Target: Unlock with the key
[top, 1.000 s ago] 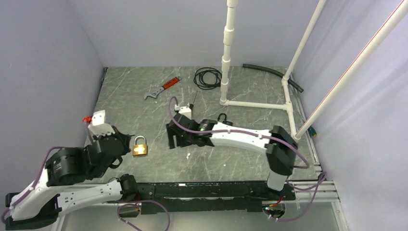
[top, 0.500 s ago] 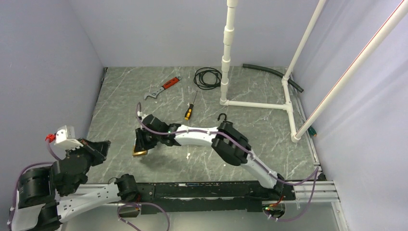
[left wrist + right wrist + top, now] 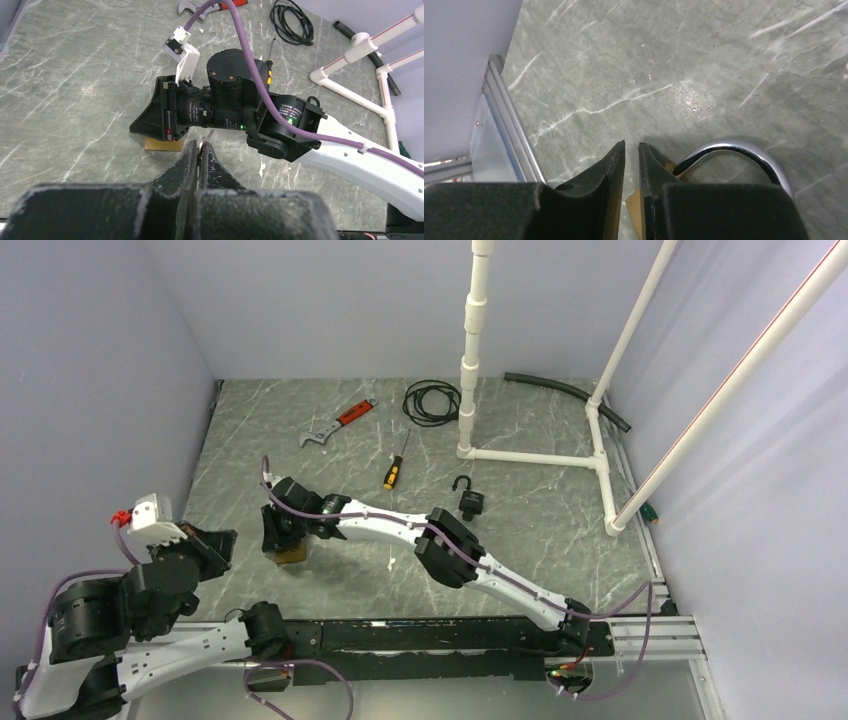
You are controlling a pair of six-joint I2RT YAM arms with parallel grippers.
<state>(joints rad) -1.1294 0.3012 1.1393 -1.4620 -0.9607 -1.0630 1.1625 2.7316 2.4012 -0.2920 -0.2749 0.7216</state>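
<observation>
A brass padlock [image 3: 291,556] sits at the left middle of the table, its gold body [image 3: 162,145] showing under my right gripper [image 3: 283,540]. The right wrist view has that gripper [image 3: 631,145] closed to a narrow slit, the brass body [image 3: 633,212] lying beneath the fingers and the steel shackle [image 3: 734,147] arching off to the right. My left gripper [image 3: 201,145] hangs high above the table, shut on a small silver key [image 3: 208,136] whose tip pokes out past the fingertips. From above, the left gripper [image 3: 215,545] is left of the lock.
A black padlock [image 3: 471,498] with open shackle lies mid-table. Behind are a screwdriver [image 3: 396,472], a red-handled wrench [image 3: 338,422], a black cable coil [image 3: 432,401], a black hose [image 3: 565,392] and a white PVC pipe frame [image 3: 530,455]. Walls close in on both sides.
My right arm has swung left across the table onto the brass padlock and nearly closed its jaws over it. My left arm has drawn back from the lock toward the near left, key still held.
</observation>
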